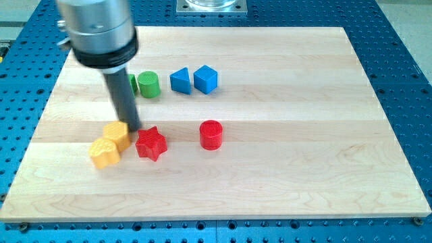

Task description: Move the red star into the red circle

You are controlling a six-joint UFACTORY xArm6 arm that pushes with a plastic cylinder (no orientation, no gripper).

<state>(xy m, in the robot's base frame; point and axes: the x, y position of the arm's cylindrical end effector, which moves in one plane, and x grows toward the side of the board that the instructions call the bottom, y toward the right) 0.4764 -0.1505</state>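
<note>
The red star (150,143) lies on the wooden board left of centre. The red circle (211,134), a short red cylinder, stands to the star's right with a gap between them. My tip (133,127) rests on the board just up and left of the red star, between it and the yellow hexagon-like block (117,133). The tip is close to the star's upper left point; I cannot tell if it touches.
A second yellow block (104,152) sits at the lower left, touching the first yellow one. A green cylinder (149,84) and a green block partly hidden behind the rod (133,83) stand nearer the top. A blue triangle (179,80) and blue cube (206,79) sit beside them.
</note>
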